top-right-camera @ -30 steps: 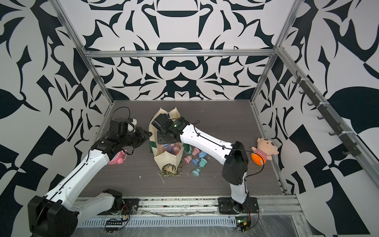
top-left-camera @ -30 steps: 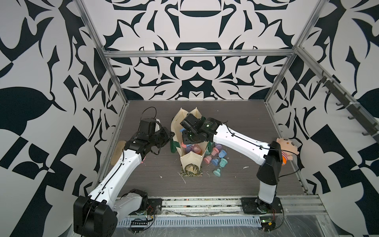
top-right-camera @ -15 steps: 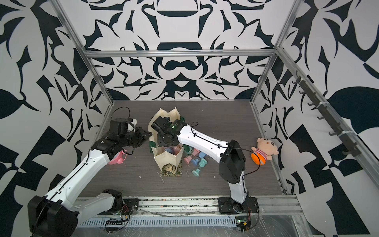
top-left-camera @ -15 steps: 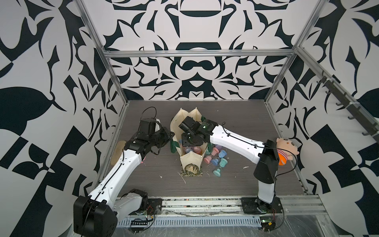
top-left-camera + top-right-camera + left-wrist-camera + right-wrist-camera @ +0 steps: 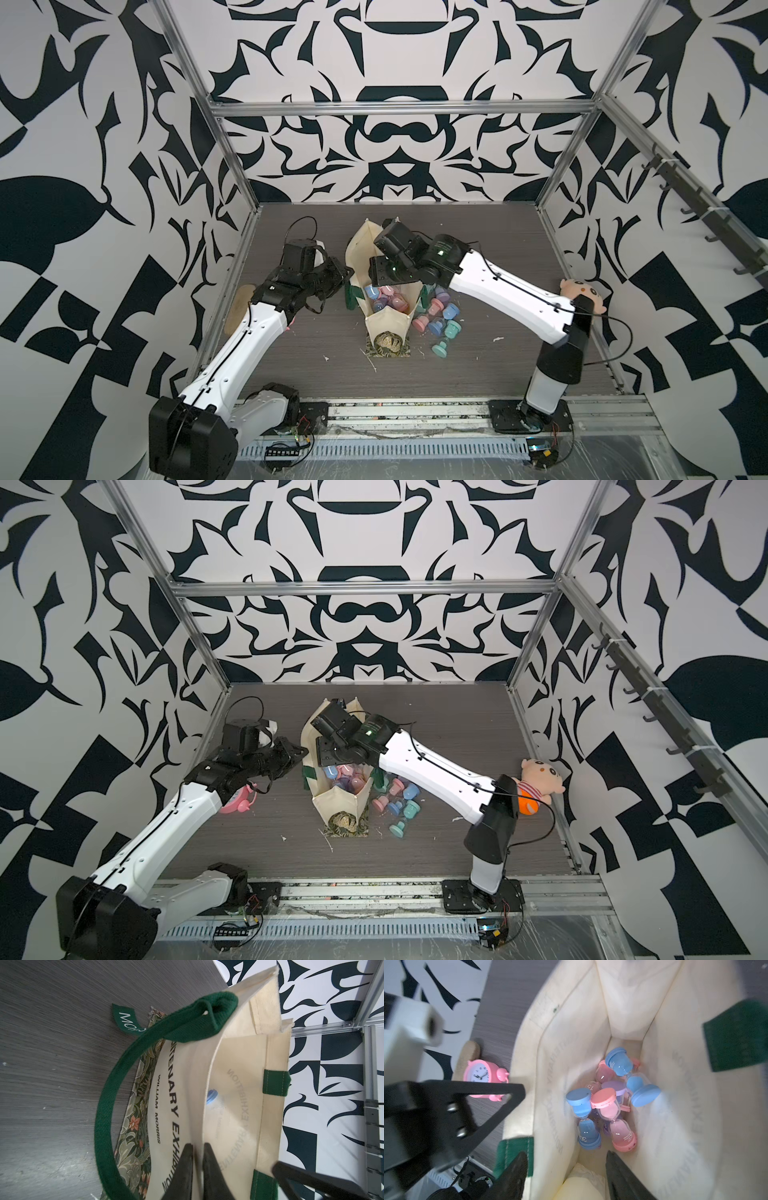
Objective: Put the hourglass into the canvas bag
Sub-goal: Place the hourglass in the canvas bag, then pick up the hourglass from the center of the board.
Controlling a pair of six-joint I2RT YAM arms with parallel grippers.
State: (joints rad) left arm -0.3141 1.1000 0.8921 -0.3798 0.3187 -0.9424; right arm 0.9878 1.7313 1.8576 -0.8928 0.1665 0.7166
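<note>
Right claw hangs over the open mouth of the canvas bag, fingers well apart, nothing btw them and touching nothing. Directly beyond the gap, down on the bag's floor, lies a heap of hourglasses: pink, blue and purple, tumbled across each other, none upright. A pink-capped one sits on top of the heap w/ a blue one touching it.

Left claw is pinched together on the bag's top rim. The cream canvas runs btw its two fingers, so it grips the wall itself, not the dark green handle, which loops out over the tabletop.

In both top views the bag stands abt mid-tabletop w/ its mouth up. The left claw is at the wall facing the left edge, and the right arm's wrist is over the opening. Several loose hourglasses lie outside the bag, just beside the wall facing the right edge. A teal hourglass lies slightly apart from them, nearer the front edge.

A pink alarm clock sits near the left edge, beside a round cork pad. A plush doll lies at the right edge, well apart from the bag.
</note>
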